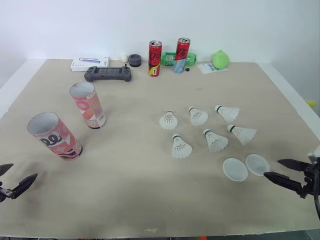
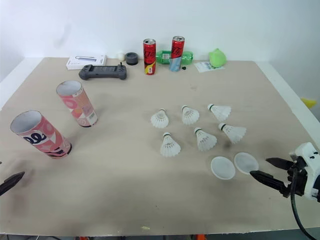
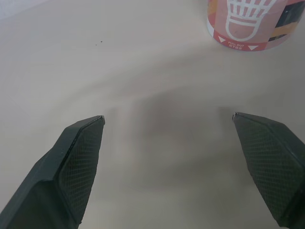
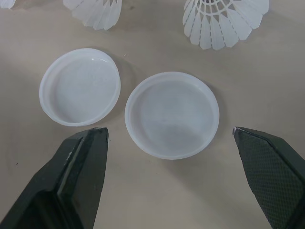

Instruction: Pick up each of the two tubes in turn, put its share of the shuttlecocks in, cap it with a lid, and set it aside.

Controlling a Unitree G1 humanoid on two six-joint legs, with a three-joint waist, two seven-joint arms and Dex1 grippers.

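1. Hovering low by the table's front-left corner, the left gripper [image 1: 24, 170] has its fingers spread wide and holds nothing. The nearer tube [image 1: 54, 136] stands just beyond it, so it looks lined up to take that tube.
2. By the front-right corner, the right gripper [image 4: 170, 129] is equally wide and empty. It points at the 2 lids [image 4: 172, 114] [image 4: 79, 86], which lie side by side, hollow side up, close but seemingly not touching.
3. Both tubes stand mouth up toward the left edge, the farther tube [image 1: 88, 106] well apart from the nearer. Neither is capped, and no shuttlecock shows in either mouth.
4. The 6 shuttlecocks [image 1: 168, 120] [image 1: 198, 116] [image 1: 227, 113] [image 1: 180, 147] [image 1: 216, 140] [image 1: 243, 133] sit right of the middle in 2 rows of 3. That suggests 3 for each tube.
5. Along the back edge sit 2 cans [image 1: 155, 58] [image 1: 181, 55], a green bottle [image 1: 172, 59], a game controller [image 1: 108, 74], a white box [image 1: 90, 63] and a green toy [image 1: 220, 59]. All are well apart from the work.
6. Nothing stands between the left gripper and the nearer tube. The lids lie between the right gripper and the shuttlecocks, so a reach there likely must pass over them.
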